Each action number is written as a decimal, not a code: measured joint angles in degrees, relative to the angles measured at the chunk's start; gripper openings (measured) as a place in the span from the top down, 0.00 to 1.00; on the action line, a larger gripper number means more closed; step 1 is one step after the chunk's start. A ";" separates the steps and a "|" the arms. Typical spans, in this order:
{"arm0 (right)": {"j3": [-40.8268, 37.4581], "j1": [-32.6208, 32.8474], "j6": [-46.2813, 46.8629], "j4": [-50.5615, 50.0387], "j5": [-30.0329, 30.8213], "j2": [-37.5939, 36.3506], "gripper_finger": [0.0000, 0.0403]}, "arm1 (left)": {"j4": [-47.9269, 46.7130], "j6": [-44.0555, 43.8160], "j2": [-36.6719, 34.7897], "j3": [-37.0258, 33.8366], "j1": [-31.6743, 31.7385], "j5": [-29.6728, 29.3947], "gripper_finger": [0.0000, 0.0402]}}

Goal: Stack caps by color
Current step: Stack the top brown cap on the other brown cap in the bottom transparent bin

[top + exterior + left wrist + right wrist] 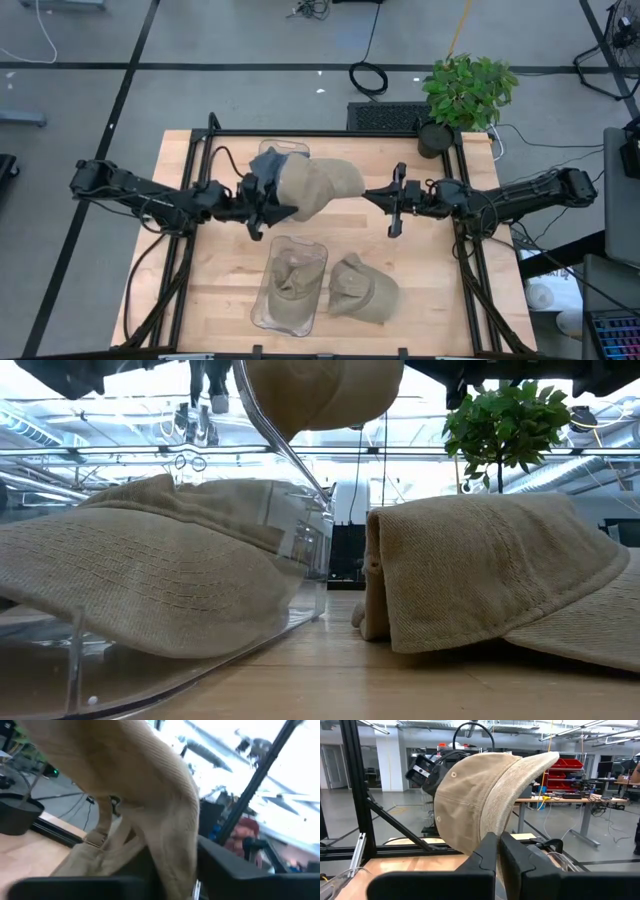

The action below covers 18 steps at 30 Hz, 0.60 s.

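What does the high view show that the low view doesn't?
High only: both whole arms, the left gripper's hold on the raised tan fabric cap, the right gripper's jaws shut on its brim, and a slate-blue cap behind. Low only: the room beyond. Both: the raised tan cap, the tan cap in the clear plastic bin, the loose tan cap beside it.

Even, soft overhead light in the high view; only faint shadows on the table (220, 300). Low view is strongly backlit by bright ceiling lights and windows, washed out up top, glare on the clear bin (300, 550). Left wrist view is heavily blurred, the tan cap (150, 795) smeared, background blown out white. Right wrist view is sharp and evenly lit.
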 joint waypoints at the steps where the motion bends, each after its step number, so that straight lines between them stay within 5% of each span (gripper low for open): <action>1: 0.00 0.00 -0.40 0.00 -0.02 0.00 1.00 | -1.25 0.68 0.00 0.55 0.01 0.75 0.77; 4: 0.00 0.04 -0.66 -0.05 -0.16 0.00 1.00 | -5.71 2.08 0.00 2.39 0.17 3.15 0.96; 10: 0.00 0.02 -0.32 -3.06 0.12 0.00 0.95 | -28.97 4.17 0.02 12.93 -0.94 3.51 0.98; 18: 0.00 0.04 3.92 -10.93 2.93 0.02 0.89 | -72.37 7.36 3.83 38.72 -3.69 -4.49 0.99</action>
